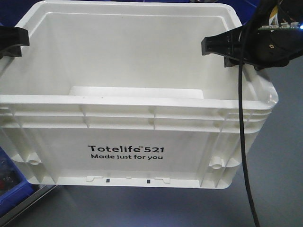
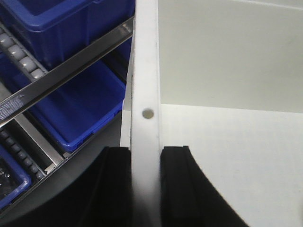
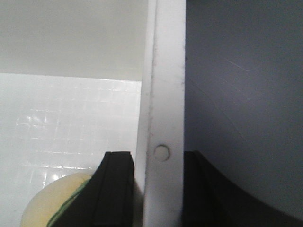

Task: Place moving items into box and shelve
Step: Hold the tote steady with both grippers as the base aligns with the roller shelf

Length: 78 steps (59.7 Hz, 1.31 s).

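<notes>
Right, front view: box [image 1: 128, 142] sits between my arms, long axis L-R; left pincer [image 1: 9, 40] on its left end wall, right pincer [image 1: 222, 47] on the right one. Left wrist cam: jaws nipped tight on the rim, a finger each side, blue bins [image 2: 71, 109] outside. Right wrist cam: same clamp; yellow plush [image 3: 52, 201] on the box floor beside my inner finger. Lift needs both ends level, I reckon.
</notes>
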Tool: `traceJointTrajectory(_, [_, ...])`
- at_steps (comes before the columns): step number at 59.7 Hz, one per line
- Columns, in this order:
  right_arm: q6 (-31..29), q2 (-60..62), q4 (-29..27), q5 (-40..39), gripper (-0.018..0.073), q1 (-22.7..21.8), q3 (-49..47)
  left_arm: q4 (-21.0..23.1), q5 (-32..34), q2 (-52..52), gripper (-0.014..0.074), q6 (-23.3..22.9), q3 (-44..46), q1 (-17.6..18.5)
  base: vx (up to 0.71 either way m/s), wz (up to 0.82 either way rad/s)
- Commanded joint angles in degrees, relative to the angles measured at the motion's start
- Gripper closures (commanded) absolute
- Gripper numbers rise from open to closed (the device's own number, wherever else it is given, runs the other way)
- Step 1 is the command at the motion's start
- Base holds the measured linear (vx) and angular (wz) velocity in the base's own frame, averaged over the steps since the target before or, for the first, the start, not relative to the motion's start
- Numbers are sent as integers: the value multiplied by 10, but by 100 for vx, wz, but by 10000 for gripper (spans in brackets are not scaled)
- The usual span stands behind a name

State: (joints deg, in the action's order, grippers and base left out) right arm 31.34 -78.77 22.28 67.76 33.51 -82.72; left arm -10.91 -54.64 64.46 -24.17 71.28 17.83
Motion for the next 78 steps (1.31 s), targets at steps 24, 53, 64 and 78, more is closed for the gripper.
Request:
traceJointTrajectory(24, [-8, 25, 60, -37, 423, -2, -22, -28, 73, -20, 438, -1, 25, 2, 7, 45])
traceJointTrajectory(53, [-8, 25, 60, -37, 423, -2, -22, -28, 73, -20, 438, -1, 25, 2, 5, 50])
traceJointTrajectory(64, [-8, 25, 60, -37, 423, -2, -22, -28, 73, -20, 438, -1, 25, 2, 5, 51])
traceJointTrajectory(78, [-8, 25, 60, -37, 423, -2, -22, -28, 73, -20, 438, -1, 25, 2, 6, 47])
